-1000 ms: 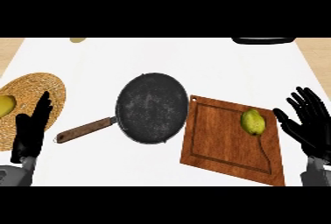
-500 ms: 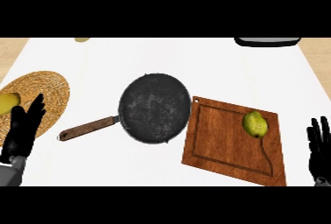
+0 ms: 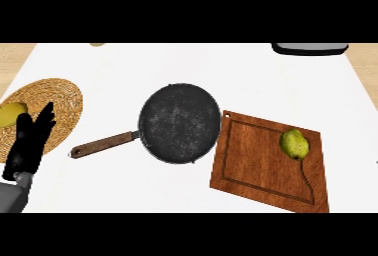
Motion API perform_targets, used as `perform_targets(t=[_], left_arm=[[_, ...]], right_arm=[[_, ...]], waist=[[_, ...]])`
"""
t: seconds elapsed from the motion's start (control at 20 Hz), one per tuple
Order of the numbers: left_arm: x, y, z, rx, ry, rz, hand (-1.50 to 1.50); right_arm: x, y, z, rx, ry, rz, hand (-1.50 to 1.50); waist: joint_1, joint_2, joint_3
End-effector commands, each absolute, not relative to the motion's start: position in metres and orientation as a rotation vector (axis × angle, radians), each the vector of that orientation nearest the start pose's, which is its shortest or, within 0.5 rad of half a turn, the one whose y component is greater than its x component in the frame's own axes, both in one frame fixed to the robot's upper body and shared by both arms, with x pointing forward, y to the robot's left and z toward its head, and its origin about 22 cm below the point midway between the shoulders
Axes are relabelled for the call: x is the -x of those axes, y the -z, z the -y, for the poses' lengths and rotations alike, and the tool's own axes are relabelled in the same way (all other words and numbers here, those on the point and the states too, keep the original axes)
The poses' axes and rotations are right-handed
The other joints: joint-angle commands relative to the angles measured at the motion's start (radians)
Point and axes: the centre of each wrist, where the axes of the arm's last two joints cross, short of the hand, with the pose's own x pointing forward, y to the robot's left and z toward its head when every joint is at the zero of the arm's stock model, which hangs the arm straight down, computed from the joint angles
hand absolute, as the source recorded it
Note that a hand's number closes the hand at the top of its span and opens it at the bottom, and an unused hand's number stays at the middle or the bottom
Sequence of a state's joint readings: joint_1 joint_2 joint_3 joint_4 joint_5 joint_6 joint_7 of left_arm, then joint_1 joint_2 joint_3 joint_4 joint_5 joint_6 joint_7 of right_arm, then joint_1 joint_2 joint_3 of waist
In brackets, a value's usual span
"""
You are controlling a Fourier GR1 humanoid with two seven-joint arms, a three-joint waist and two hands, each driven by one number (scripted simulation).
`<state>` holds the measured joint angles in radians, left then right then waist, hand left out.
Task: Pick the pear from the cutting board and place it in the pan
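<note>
A green-yellow pear (image 3: 294,143) lies on the right part of a brown wooden cutting board (image 3: 258,167). Left of the board sits a dark round pan (image 3: 179,123), and its brown handle (image 3: 103,144) points down-left. My left hand (image 3: 31,142) stands at the left edge with its fingers straight and upward, over the edge of a woven mat, far from the pear. My right hand does not show anywhere in the head view.
A round woven straw mat (image 3: 57,102) lies at the left with a yellow-green fruit (image 3: 10,113) on it. A dark object (image 3: 310,48) sits at the counter's far right edge. A small item (image 3: 97,44) peeks in at the top left.
My right hand, which stood beside the pear at the right, has dropped back and left the view. My left hand has slid slightly further left.
</note>
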<state>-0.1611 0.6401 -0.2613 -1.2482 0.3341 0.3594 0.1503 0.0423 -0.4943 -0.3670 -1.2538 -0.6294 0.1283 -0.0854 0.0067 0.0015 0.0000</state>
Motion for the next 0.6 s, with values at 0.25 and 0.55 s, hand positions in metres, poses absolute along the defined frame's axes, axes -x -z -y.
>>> perform_targets(t=[0.25,0.55], left_arm=[[-0.285,-0.028,-0.343,-0.464,0.118,1.230,0.00],[-0.269,-0.020,-0.358,-0.484,0.109,1.211,0.00]], right_arm=[[-0.253,-0.087,0.466,0.221,-0.104,1.312,-1.50],[-0.273,-0.083,0.431,0.175,-0.296,1.193,-1.50]], waist=[[0.017,0.004,0.000],[0.007,-0.002,0.000]])
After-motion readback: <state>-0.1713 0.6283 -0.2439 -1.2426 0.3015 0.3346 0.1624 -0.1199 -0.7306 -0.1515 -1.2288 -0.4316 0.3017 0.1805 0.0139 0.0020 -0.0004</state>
